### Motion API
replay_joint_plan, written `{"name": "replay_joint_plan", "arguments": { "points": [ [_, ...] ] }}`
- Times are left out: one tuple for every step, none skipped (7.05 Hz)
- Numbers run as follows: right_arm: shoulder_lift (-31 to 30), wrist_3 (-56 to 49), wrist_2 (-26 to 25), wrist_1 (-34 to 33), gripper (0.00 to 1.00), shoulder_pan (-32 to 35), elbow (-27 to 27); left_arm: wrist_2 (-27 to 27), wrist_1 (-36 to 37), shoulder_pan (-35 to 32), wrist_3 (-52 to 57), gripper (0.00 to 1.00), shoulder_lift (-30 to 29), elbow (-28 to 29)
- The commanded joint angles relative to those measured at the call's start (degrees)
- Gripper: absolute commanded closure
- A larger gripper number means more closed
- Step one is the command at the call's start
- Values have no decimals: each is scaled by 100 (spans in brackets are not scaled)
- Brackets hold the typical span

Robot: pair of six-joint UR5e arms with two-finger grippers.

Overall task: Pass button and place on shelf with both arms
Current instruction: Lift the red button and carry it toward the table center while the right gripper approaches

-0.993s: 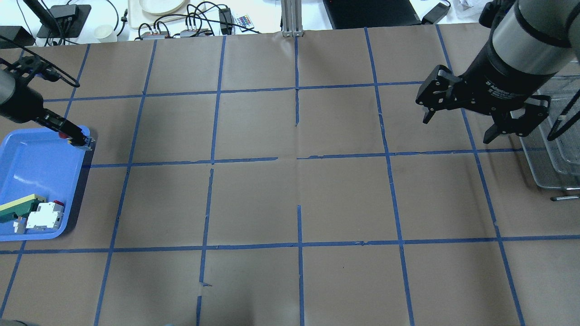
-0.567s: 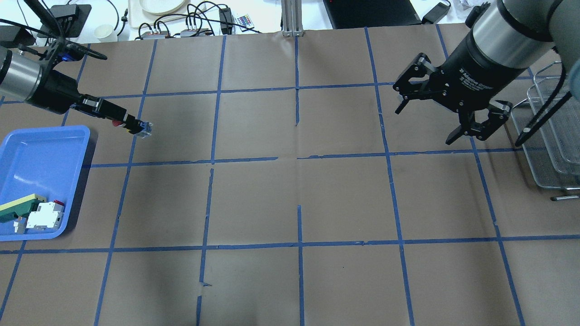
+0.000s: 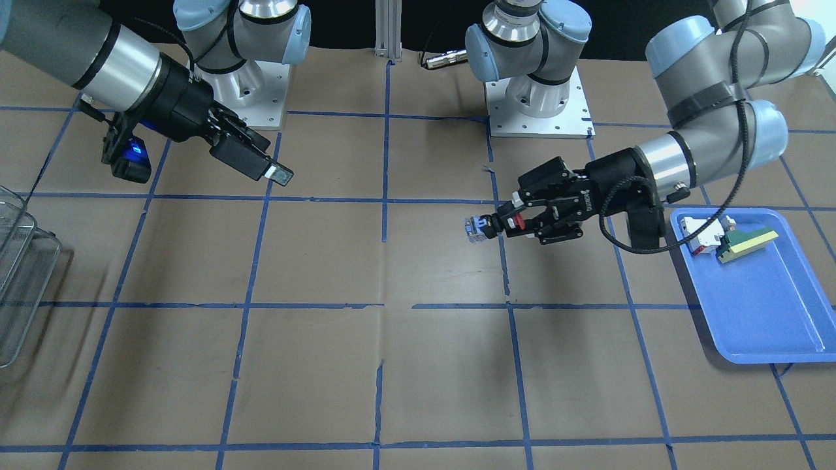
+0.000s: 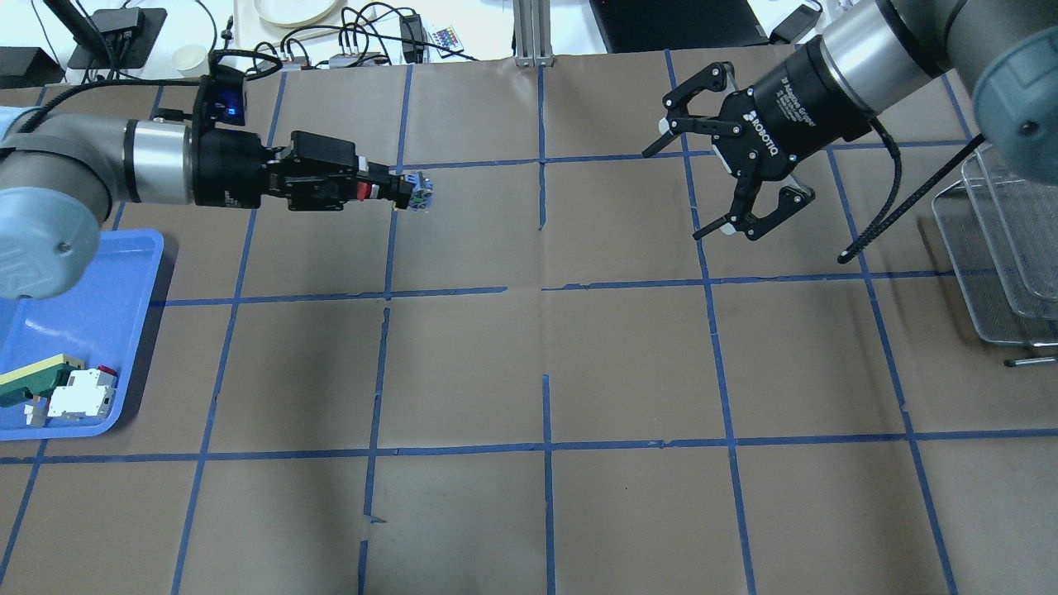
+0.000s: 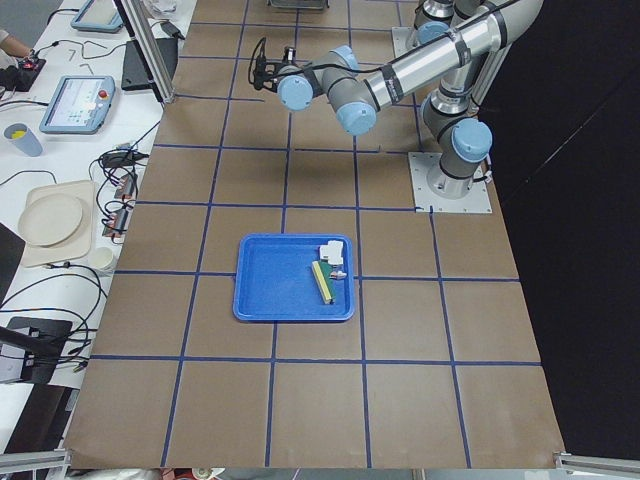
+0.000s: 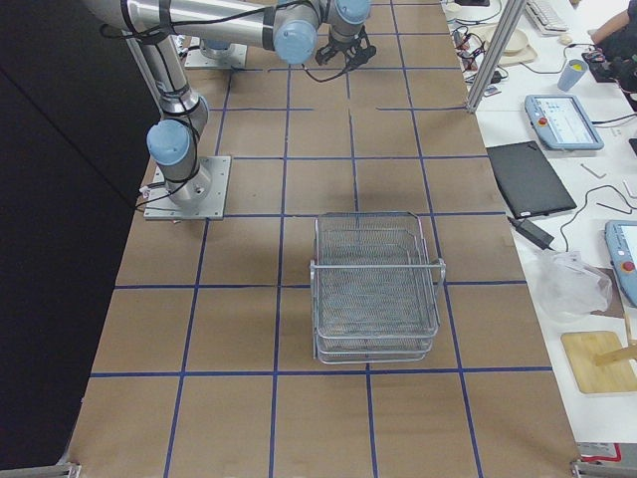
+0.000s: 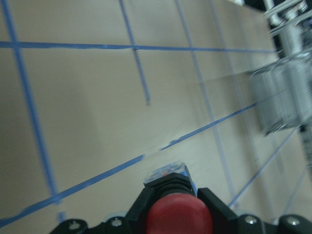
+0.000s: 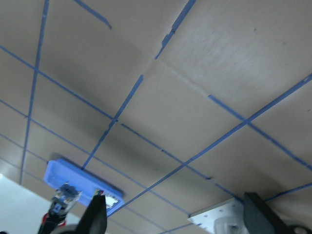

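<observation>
Push-button (image 4: 419,192): left gripper (image 4: 395,189) is clamping it, long axis pointing at the right gripper (image 4: 672,195), which is hanging wide open and empty, well apart.

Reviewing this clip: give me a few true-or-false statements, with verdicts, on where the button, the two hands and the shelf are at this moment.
1. The left hand is shut on the button, above the table. True.
2. The right hand is shut. False: it is open and empty.
3. The button lies in the blue tray. False: the tray holds the white-and-red switch block and the green-and-yellow wedge, not the button.
4. The shelf stands at the table end nearer the right hand. True.
5. The two hands touch. False: a clear gap lies between them.
</observation>
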Motion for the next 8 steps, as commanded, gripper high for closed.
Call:
{"name": "replay_joint_plan", "arguments": {
  "points": [
    [336,50,1681,1015,0,-610,10,-1542,368,-709,-331,95,159,-454],
    [372,50,2036,1439,0,-647,19,-1871,553,-833,-523,95,142,-648],
    [564,58,2257,1635,0,-674,19,-1909,555,-904,-577,95,220,-763],
    [722,50,2721,1941,0,-683,19,-2066,859,-966,-569,96,125,-843],
    [715,50,2786,2127,0,-674,45,-2172,1402,-975,-577,97,19,-826],
    [663,15,2804,2390,0,-665,272,-2191,1503,-993,-586,97,27,-835],
    [567,-177,2822,2401,0,-665,526,-2539,1574,-1002,-578,97,-25,-844],
    [418,-631,3022,2410,0,-587,677,-2612,1583,-1010,-560,97,-26,-861]
  ]
}}
